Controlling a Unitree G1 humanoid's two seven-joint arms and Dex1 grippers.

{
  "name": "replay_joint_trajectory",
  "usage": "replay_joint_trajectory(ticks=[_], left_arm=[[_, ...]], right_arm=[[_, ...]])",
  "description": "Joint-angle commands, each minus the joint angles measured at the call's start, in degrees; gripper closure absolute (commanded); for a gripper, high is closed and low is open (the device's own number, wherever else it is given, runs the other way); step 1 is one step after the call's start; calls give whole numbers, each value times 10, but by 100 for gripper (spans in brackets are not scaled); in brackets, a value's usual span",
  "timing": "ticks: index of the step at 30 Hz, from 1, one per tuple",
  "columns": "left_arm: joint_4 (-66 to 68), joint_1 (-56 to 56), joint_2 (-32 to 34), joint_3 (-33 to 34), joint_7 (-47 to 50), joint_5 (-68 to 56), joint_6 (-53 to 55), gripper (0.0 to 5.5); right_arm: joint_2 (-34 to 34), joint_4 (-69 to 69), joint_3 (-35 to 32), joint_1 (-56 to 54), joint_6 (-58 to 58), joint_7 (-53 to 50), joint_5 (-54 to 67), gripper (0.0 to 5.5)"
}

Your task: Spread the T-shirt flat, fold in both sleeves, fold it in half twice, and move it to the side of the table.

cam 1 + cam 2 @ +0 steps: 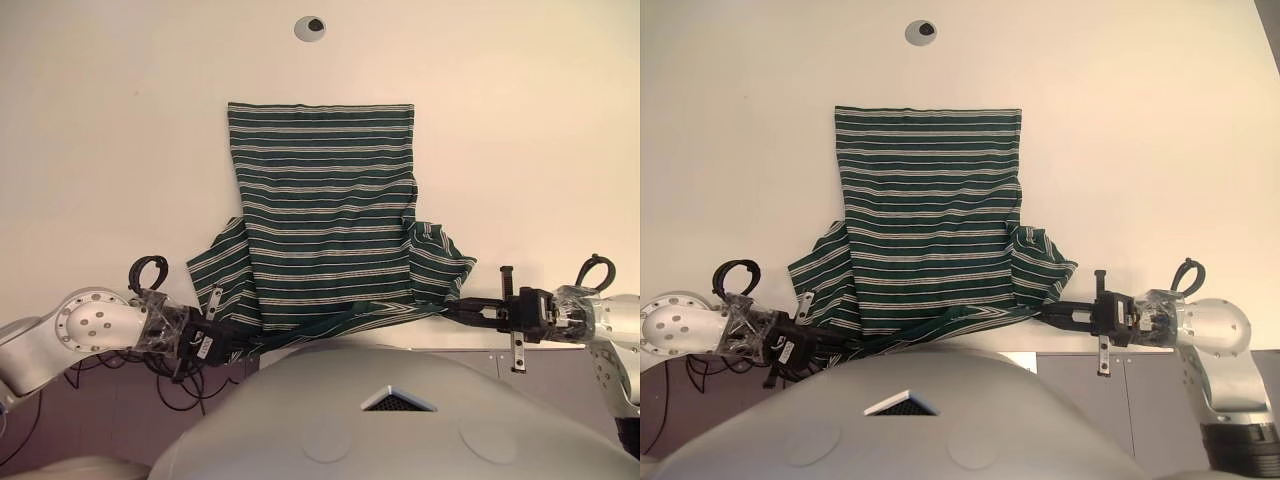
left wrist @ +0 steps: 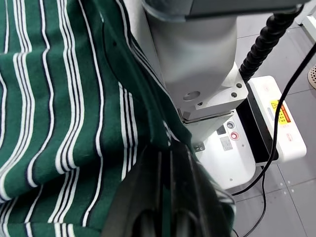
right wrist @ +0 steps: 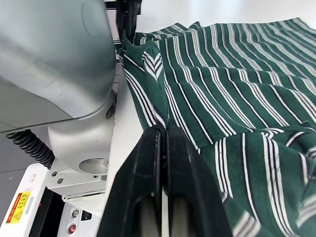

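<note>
A dark green T-shirt (image 1: 325, 210) with thin white stripes lies on the cream table (image 1: 520, 130), its straight far edge away from me and its near edge stretched taut along the table's front edge. My left gripper (image 1: 243, 345) is shut on the shirt's near left corner, my right gripper (image 1: 452, 306) shut on the near right corner. Both sleeves bunch out at the sides near the front. In the right wrist view the black fingers (image 3: 153, 163) pinch the shirt's shoulder; the left wrist view shows striped cloth (image 2: 64, 113) over the fingers (image 2: 163, 192).
A small round grey fitting (image 1: 310, 28) sits in the table top at the far middle. Bare table lies to the left, right and beyond the shirt. Below the table edge stand a white unit (image 2: 242, 143) and black cables (image 2: 276, 34).
</note>
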Motion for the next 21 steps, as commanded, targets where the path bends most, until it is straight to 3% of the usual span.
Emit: replay_joint_trajectory(ticks=[1, 4, 9, 12, 14, 15, 18, 21], left_arm=[[-33, 38, -4, 47, 16, -17, 29, 514], [-55, 66, 4, 76, 6, -30, 36, 470], [-84, 130, 73, 148, -33, -110, 13, 390], [-59, 148, 53, 280, -94, -204, -2, 354], [-33, 104, 3, 341, -134, -281, 1, 354], [-21, 49, -30, 340, -136, -315, 18, 354], [75, -207, -212, 242, -85, -279, 125, 354], [247, -361, -350, 146, -16, -74, 157, 354]], right_arm=[[-27, -44, -17, 41, 37, -39, -28, 528], [-47, -45, -28, 51, 43, -35, -30, 482], [-95, -7, -77, 56, 39, -8, -39, 394], [-108, 6, -112, 26, 50, 1, -13, 338], [-107, 29, -132, -43, 64, 3, 32, 307], [-90, 42, -126, -101, 63, -12, 47, 291], [9, 84, -20, -290, 45, -110, -20, 243], [92, 165, 86, -398, 8, -193, -148, 243]])
